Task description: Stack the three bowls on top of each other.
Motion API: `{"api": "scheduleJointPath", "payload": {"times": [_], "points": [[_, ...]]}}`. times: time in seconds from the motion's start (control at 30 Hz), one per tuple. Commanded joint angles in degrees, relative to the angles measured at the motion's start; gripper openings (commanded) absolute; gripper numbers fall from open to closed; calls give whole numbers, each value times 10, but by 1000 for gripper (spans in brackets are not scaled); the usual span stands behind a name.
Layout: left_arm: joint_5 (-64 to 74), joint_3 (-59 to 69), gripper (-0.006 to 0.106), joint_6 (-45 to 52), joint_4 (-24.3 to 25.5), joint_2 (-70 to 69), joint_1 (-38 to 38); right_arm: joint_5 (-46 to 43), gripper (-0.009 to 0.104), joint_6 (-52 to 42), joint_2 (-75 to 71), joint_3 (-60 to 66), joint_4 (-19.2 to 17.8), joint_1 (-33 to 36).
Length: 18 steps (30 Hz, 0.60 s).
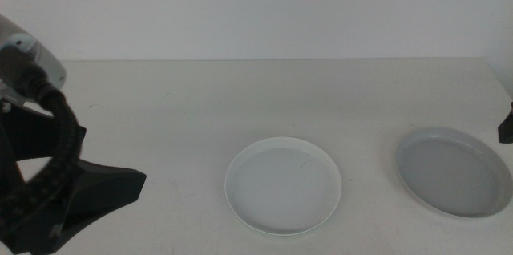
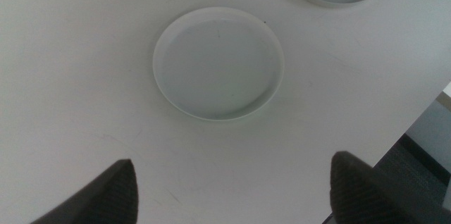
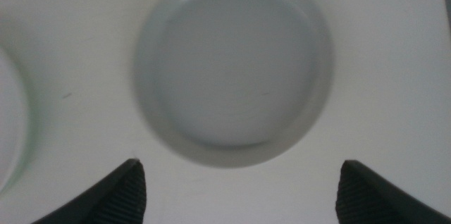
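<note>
Two of the shallow bowls lie in sight on the white table, both upright and empty; a third does not show. The white bowl sits near the table's front edge, and the grey bowl rests well apart from it, to its right in the middle view and a little farther back. Neither bowl touches the other or any gripper. The left gripper hangs above the bare table on the near side of the white bowl, its two dark jaws spread wide and holding nothing — the white bowl lies beyond the jaw tips, with the grey bowl's rim showing farther off. In the middle view the left arm fills the space well to the left of the white bowl. The right gripper hovers over the grey bowl, jaws likewise wide apart and empty — the bowl lies just past the tips, and a sliver of the white bowl's rim shows to one side.
</note>
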Motion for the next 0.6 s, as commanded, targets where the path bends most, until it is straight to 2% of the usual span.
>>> {"api": "scheduleJointPath", "payload": {"times": [0.0,0.17,0.37,0.57], "points": [[-36,-16,105,-3,-10,-2,-4,-17,75,-12,28,-32,0,-30],[-36,-16,105,-3,-10,-2,-4,-32,75,-35,112,-66,1,-86],[-36,-16,105,-3,-10,-2,-4,-35,75,-71,219,-117,1,-101],[-36,-16,105,-3,-10,-2,-4,-60,64,-117,319,-137,0,-104]]}}
